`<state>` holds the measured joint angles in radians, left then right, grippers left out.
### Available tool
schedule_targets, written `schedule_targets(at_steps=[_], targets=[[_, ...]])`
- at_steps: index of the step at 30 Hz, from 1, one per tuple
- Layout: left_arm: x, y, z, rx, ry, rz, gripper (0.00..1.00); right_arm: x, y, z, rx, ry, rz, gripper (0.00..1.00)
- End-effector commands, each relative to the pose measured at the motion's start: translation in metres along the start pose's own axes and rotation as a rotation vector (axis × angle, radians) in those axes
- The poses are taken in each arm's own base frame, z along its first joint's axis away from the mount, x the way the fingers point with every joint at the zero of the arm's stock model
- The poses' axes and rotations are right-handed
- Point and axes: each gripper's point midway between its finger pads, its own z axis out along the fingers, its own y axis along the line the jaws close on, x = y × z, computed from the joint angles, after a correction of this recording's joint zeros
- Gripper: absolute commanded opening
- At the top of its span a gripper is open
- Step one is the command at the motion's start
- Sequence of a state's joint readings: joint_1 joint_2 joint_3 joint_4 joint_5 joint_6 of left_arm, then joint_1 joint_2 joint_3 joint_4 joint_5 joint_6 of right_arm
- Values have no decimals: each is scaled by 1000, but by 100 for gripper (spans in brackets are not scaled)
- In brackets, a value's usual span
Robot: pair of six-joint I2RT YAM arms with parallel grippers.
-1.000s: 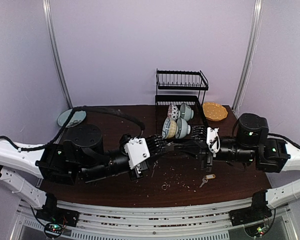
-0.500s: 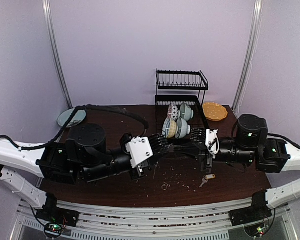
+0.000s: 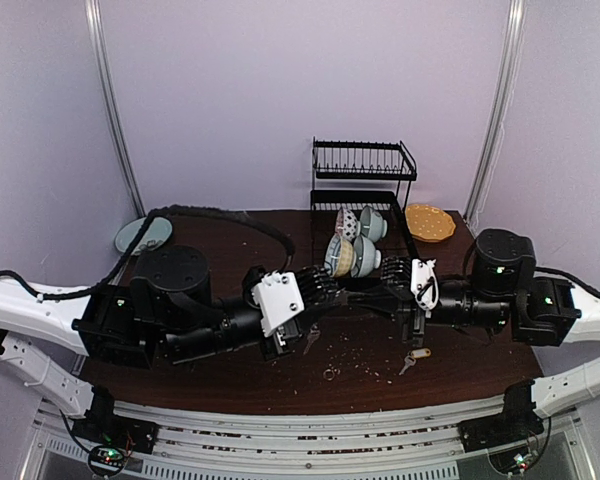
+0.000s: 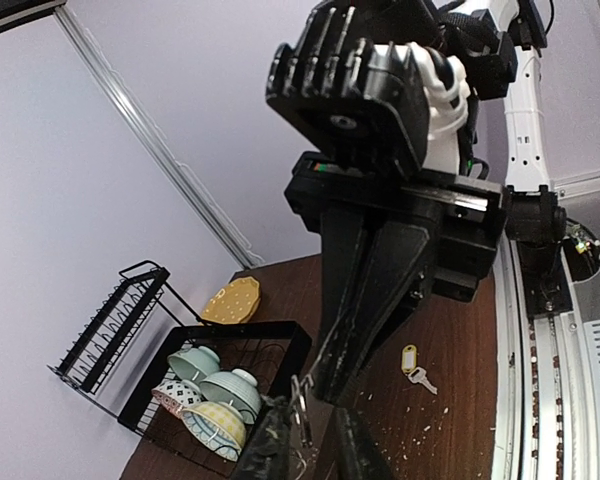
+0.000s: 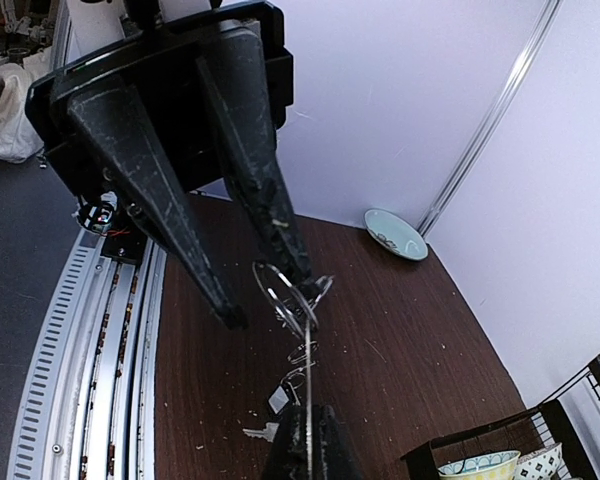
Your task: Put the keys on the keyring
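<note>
Keyring (image 5: 302,300): held in the air in front of the dish rack (image 3: 365,215), between the two wrists. This keeps its wire off the table (image 3: 230,240) and reachable from both sides. Small rings and a black-and-white tag (image 5: 277,400) dangle under it.
Right gripper (image 5: 308,445): fingers pressed together on the keyring's thin wire, apparently to steady it.
Left gripper (image 5: 267,298): jaws stand apart, with one fingertip (image 5: 298,268) touching the keyring's loop. It is probably working a gap open.
Keys (image 3: 414,357): silver key and yellow tag lying flat on the table, in front of the dish rack's right side. They are under the right wrist and not held.
Loose ring (image 3: 329,374): on the table in front of the dish rack, near the front edge.
Room: bare wood surrounds the keys, so a descent looks unobstructed. The dish rack's front rim sits close behind both wrists, and the table's near edge lies just past the keys.
</note>
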<state>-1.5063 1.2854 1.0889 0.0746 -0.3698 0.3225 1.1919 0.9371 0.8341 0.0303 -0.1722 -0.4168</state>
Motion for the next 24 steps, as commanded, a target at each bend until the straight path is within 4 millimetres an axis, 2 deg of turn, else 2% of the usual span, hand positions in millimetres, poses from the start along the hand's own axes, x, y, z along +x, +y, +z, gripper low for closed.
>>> schedule_targets(at_steps=[1,3,11,14,15,20,22,24], targets=[[-30,14,-6,-22,-91,-45,11,-16,-6,-3,20,-47,-10,0],[-30,15,-7,-24,-93,-45,0,-17,-6,-4,22,-50,-12,0],[-26,21,-12,-54,-75,-37,0,-20,-8,-11,45,-82,-17,0],[-23,22,-11,-65,-56,-1,0,-14,-8,-11,59,-81,0,3],[-21,22,-10,-71,-43,17,0,-12,-8,-10,63,-74,12,7],[-5,31,-10,-139,50,96,0,10,-10,-6,66,-14,118,50],[0,41,-16,-173,63,88,0,15,-17,-10,59,-7,205,59],[8,49,-19,-189,74,34,0,23,-37,-16,89,2,332,62]])
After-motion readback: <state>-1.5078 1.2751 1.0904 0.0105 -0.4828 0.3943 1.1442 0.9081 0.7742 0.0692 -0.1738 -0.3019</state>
